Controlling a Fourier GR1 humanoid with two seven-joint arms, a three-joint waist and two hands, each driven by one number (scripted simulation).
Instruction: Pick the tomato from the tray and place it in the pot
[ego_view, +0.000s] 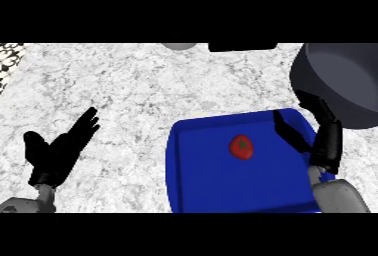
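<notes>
Right hand (323, 142) hangs over the right edge of the blue tray (221, 190), at about four o'clock in the view, with its fingers close together and bent to the left, the thumb apart and nothing between them. Its thumb (289, 131) points up and to the left, toward the tray's top right corner. One tomato (241, 146) lies on the tray, red with a green stalk mark, a little above the tray's middle, at about nine o'clock from this hand and apart from it.

One dark grey pot (336, 80) stands at about two o'clock in the view, cut by the right edge; its lower rim is just above the right hand's fingertips and near the tray's top right corner.

One left hand (59, 150) rests at about eight o'clock over the bare marble bench (133, 90), fingers straight and up, thumb out to the left, holding nothing, well apart from the tray.

Open bench runs from the tray's left edge to the left hand and over the whole upper left. At twelve o'clock, two things are cut by the top edge: one grey round shape (179, 45) and one black block (242, 46).
</notes>
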